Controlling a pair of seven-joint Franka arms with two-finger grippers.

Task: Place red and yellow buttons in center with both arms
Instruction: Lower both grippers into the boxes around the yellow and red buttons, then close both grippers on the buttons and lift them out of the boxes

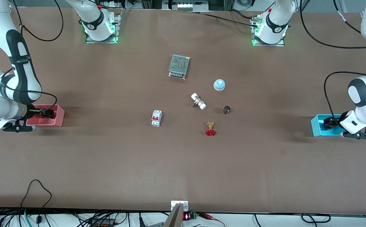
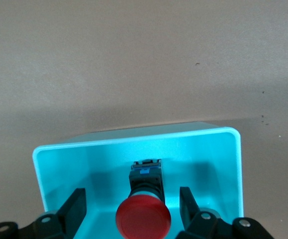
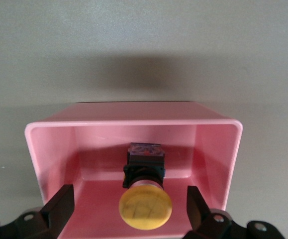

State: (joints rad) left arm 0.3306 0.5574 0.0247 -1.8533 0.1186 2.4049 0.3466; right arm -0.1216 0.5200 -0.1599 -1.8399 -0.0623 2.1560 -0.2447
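The left hand (image 2: 133, 211) is held wide open over the cyan bin (image 2: 228, 164) at the left arm's end of the counter (image 1: 107, 164). Its two black fingers (image 2: 74, 206) are seen standing on either side of the red button (image 2: 143, 217), apart from it, with nothing gripped. The red button is found lying inside the cyan bin, its round, smooth mushroom cap set on a short black body.

The right hand (image 3: 129, 211) is likewise spread wide over the pink bin (image 3: 49, 149) at the right arm's end of the counter. Its fingers (image 3: 59, 204) flank the yellow button (image 3: 145, 207) without contact. This button lies in the pink bin, with a matte orange-yellow cap on a squarish black body.

Both bins are made of glossy moulded plastic with rounded rims. The counter is a plain matte brown surface.

Around the middle of the counter are seen a perforated metal power supply (image 1: 179, 66), a blue dome (image 1: 219, 84) on a cream base, a white fitting (image 1: 198, 101), a white circuit breaker (image 1: 156, 118), a small dark cylinder (image 1: 226, 109) and a red handwheel valve (image 1: 210, 129) with a brass body.
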